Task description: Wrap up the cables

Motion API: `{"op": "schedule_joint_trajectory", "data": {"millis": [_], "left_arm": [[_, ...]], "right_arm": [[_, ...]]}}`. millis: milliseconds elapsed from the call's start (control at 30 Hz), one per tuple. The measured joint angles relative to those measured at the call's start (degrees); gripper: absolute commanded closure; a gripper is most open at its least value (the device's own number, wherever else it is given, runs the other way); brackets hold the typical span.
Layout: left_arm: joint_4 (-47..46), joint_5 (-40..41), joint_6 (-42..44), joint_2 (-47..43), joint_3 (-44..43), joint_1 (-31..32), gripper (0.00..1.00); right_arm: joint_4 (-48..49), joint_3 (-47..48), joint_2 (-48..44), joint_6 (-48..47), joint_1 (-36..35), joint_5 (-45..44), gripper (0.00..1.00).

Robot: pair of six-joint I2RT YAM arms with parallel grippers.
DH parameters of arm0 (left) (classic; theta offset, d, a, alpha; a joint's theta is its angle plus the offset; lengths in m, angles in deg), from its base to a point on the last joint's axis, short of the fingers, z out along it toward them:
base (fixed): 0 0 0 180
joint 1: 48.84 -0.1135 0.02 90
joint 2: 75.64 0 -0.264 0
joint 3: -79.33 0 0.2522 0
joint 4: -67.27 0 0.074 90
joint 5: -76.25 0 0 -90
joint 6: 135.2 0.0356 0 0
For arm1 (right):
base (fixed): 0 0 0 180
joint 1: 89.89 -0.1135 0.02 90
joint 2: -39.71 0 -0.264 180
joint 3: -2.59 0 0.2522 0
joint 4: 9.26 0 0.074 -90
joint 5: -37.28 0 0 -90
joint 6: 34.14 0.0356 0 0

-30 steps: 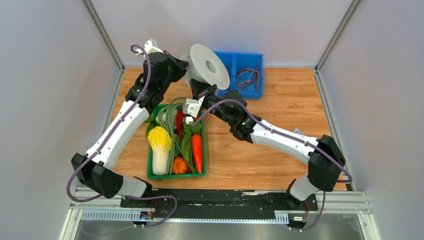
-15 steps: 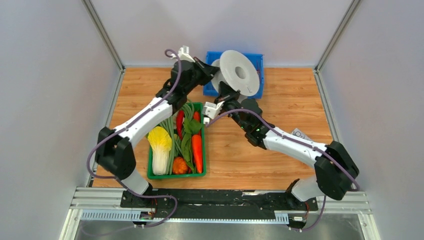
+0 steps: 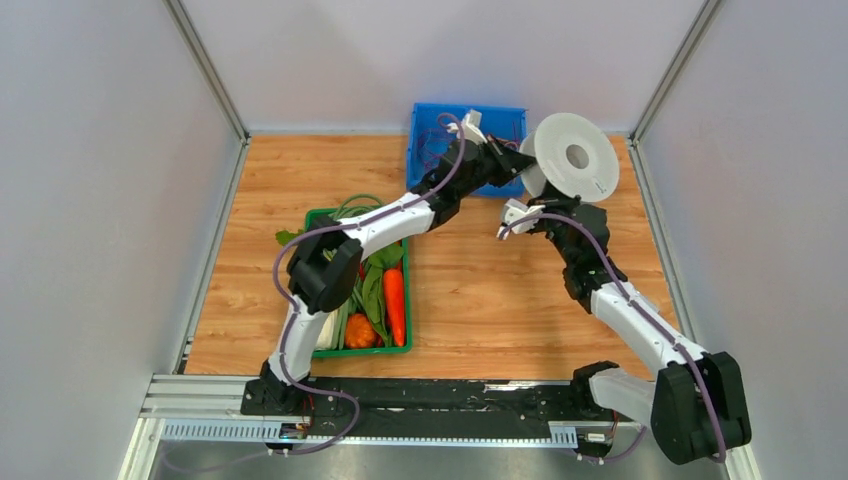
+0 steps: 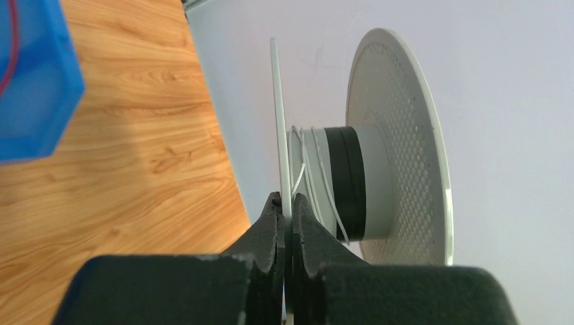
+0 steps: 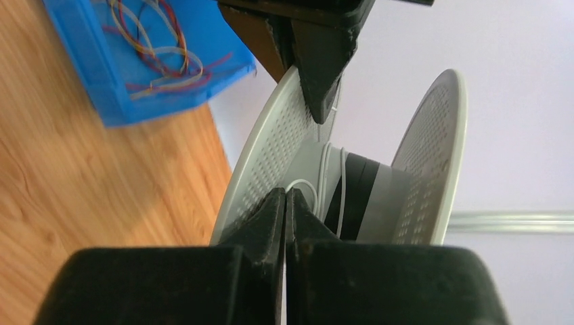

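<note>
In the top view the tray (image 3: 380,349) of vegetables lies lower left and the bin (image 3: 505,112) upper middle. The spool (image 3: 573,158) is held in the air at upper right. Our left gripper (image 4: 285,206) is clamped on one flange's thin rim, and our right gripper (image 5: 285,196) pinches the same flange elsewhere. The wire (image 4: 317,172) sits slack on the hub. We judge the rim could slip from either pinch, or loose turns could spill off and snag a finger
</note>
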State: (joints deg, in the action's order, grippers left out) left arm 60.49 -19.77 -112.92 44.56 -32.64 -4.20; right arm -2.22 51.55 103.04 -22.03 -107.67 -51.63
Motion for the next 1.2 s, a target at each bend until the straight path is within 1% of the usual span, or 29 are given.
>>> {"op": "schedule_joint_trajectory", "data": {"millis": [167,300,500,667,700,767,900,1033,1100,1200], "left_arm": [[-2.9,1.2,-0.7,11.5,-10.1,3.3,1.00],[-3.4,2.1,-1.6,20.9,-18.3,5.5,1.00],[-3.2,4.5,-2.1,28.6,-23.3,8.7,1.00],[-2.8,4.4,-2.0,34.0,-27.5,10.9,0.99],[-2.5,4.3,-2.1,35.1,-28.7,11.3,0.97],[-1.4,4.1,-2.8,37.2,-31.2,11.9,0.88],[0.4,3.4,-3.4,39.6,-33.7,12.7,0.74],[3.0,0.3,-3.7,40.1,-33.8,12.7,0.55],[3.7,-1.3,-3.8,40.2,-33.5,12.4,0.49],[3.5,-4.1,-3.9,40.2,-32.0,11.6,0.38]], "right_arm": [[0.0,-2.0,2.6,-0.3,10.9,3.6,1.00],[0.0,-3.1,8.3,-0.3,19.1,2.6,1.00],[1.1,-7.6,15.0,-2.3,28.3,2.9,1.00],[3.7,-12.3,16.6,-4.5,32.8,4.2,1.00],[4.4,-13.2,16.8,-4.6,33.2,4.4,1.00],[5.6,-14.9,17.1,-4.8,33.8,4.6,1.00],[7.6,-16.6,17.2,-4.9,34.1,4.8,1.00],[9.8,-16.6,17.3,-5.0,34.1,5.0,1.00],[10.6,-16.2,17.9,-4.9,34.1,4.9,1.00],[11.7,-14.9,19.9,-4.7,34.1,4.7,1.00]]}}
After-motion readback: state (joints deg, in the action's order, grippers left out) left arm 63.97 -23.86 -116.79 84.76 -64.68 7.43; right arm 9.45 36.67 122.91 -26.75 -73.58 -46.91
